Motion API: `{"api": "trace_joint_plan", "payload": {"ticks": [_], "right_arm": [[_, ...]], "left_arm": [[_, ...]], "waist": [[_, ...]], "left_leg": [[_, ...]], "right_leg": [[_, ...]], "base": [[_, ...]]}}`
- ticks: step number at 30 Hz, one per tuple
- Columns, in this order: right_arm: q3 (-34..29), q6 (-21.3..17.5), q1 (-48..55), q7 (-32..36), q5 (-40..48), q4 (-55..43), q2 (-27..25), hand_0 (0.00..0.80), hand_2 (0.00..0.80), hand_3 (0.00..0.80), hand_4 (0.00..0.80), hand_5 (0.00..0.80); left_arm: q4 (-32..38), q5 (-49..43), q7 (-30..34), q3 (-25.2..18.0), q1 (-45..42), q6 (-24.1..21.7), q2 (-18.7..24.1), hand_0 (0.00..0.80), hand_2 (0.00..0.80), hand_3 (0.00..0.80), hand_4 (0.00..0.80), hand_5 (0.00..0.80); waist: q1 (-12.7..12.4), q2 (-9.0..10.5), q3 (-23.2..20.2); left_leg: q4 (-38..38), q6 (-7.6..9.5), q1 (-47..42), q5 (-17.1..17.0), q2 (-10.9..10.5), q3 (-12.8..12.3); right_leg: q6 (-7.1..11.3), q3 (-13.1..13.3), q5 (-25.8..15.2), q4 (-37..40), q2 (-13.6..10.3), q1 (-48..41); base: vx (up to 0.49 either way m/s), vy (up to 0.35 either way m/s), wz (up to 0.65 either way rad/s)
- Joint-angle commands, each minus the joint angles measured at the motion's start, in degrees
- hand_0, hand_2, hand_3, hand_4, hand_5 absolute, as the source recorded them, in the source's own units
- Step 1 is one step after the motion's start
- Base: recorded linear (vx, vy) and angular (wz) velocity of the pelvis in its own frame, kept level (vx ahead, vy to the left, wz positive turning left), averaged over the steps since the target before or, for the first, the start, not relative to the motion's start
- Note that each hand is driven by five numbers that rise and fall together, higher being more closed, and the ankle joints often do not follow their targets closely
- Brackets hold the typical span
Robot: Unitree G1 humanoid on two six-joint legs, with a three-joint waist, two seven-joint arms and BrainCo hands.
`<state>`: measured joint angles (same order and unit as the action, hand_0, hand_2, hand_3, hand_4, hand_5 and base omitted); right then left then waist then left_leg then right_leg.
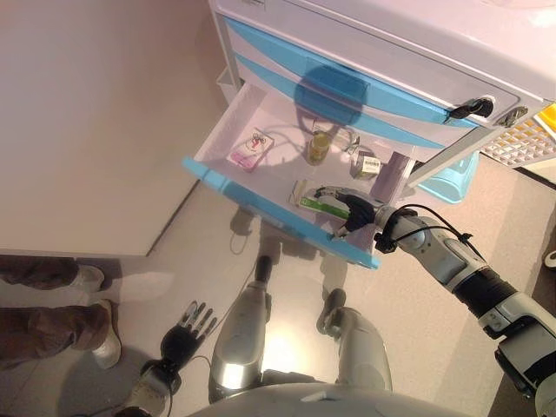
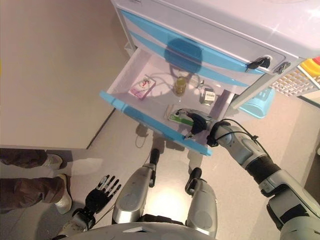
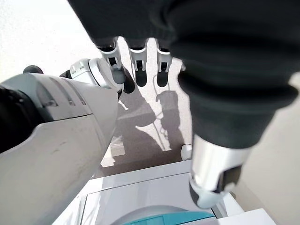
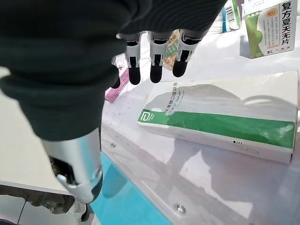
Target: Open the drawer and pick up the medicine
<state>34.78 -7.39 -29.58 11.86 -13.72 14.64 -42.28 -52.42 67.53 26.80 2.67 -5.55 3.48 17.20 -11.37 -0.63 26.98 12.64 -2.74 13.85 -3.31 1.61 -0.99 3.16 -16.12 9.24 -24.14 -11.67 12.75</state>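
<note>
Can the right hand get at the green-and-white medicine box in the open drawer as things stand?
Probably yes. The right hand hangs open just above the green-and-white medicine box, with nothing between them, and the drawer is pulled well out.

Person's shoes (image 1: pixel 94 313): at nine o'clock, on the floor (image 1: pixel 200 234).
Light blue basket (image 1: pixel 452 181): at three o'clock, beside the cabinet.

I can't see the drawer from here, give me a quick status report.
Drawer open. Right hand open, fingers over green-and-white medicine box, no grip yet. Left hand open, idle down by the floor. Nothing blocking the box.
</note>
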Motion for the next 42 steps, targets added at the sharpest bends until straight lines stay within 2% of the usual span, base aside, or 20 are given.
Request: {"api": "trace_joint_plan", "payload": {"ticks": [1,13,20,23,25,29,35,42], "right_arm": [[2.41,-3.03,-2.4,0.58,-0.04,-4.28,-0.61,0.0,0.0,0.0,0.0,0.0],[4.08,-2.32,-1.91,7.17,4.6,-7.8,0.03,0.0,0.0,0.0,0.0,0.0],[4.99,2.51,-0.74,13.1,9.96,-7.96,0.67,0.0,0.0,0.0,0.0,0.0],[5.21,3.18,0.0,8.29,7.18,-7.08,0.85,0.0,0.0,0.0,0.0,0.0],[4.89,3.6,-0.28,4.2,8.56,-6.11,0.83,0.0,0.0,0.0,0.0,0.0],[0.82,1.14,0.14,-2.77,8.99,-5.43,0.7,0.0,0.0,0.0,0.0,0.0],[-4.75,-2.19,-0.04,-7.65,10.05,-7.42,-0.59,0.0,0.0,0.0,0.0,0.0],[-8.18,-1.69,-3.06,-9.62,12.37,-8.65,-1.21,0.0,0.0,0.0,0.0,0.0]], "left_arm": [[3.71,0.81,0.56,1.95,-1.0,-1.61,1.65,0.0,0.0,0.0,0.0,0.0],[3.28,1.98,0.51,2.56,-0.09,-2.28,1.48,0.0,0.0,0.0,0.0,0.0],[2.94,2.47,0.63,2.91,0.54,-2.1,1.58,0.0,0.0,0.0,0.0,0.0],[2.68,2.75,0.47,3.06,0.89,-1.98,1.72,0.0,0.0,0.0,0.0,0.0],[2.79,2.9,0.51,3.08,1.06,-2.04,1.75,0.0,0.0,0.0,0.0,0.0],[2.22,2.87,0.99,3.12,0.17,-3.19,0.94,0.0,0.0,0.0,0.0,0.0],[4.25,2.33,-0.41,3.24,-1.28,-3.12,0.74,0.0,0.0,0.0,0.0,0.0],[5.61,1.3,-1.73,2.69,-2.6,-2.0,0.67,0.0,0.0,0.0,0.0,0.0]], "waist": [[-0.74,2.04,-0.37],[-0.34,2.16,-0.27],[-0.12,2.2,-0.11],[0.01,2.16,-0.14],[0.1,2.18,0.02],[0.54,2.22,0.08],[0.6,2.14,0.23],[0.03,1.66,-0.1]], "left_leg": [[7.65,1.88,2.25,7.86,-3.48,-1.55],[6.9,1.77,2.36,7.59,-3.22,-2.2],[6.9,1.73,2.52,7.39,-3.22,-2.47],[6.9,1.68,2.58,7.29,-3.16,-2.61],[7.27,1.69,2.7,7.41,-3.14,-2.52],[7.94,1.76,2.9,7.73,-3.03,-2.41],[8.11,1.83,2.16,7.83,-2.67,-2.26],[8.34,2.11,1.28,7.91,-2.45,-2.1]], "right_leg": [[2.29,1.0,-6.47,6.4,1.4,-2.31],[2.47,1.0,-6.36,6.15,1.34,-1.54],[2.36,1.16,-6.29,6.0,1.2,-1.21],[2.4,1.21,-6.4,5.85,1.15,-0.96],[2.42,1.29,-6.43,5.67,1.02,-0.86],[2.38,1.58,-6.42,5.42,1.16,-0.8],[2.45,1.42,-6.48,5.34,1.39,-1.79],[2.3,1.21,-6.31,4.95,1.35,-2.7]], "base": [[-0.027,0.002,0.05],[0.0,0.0,0.0],[0.0,0.0,0.0],[0.0,0.0,0.0],[0.0,0.0,0.0],[0.0,0.0,0.0],[0.018,-0.008,0.0],[0.043,0.004,0.0]]}}
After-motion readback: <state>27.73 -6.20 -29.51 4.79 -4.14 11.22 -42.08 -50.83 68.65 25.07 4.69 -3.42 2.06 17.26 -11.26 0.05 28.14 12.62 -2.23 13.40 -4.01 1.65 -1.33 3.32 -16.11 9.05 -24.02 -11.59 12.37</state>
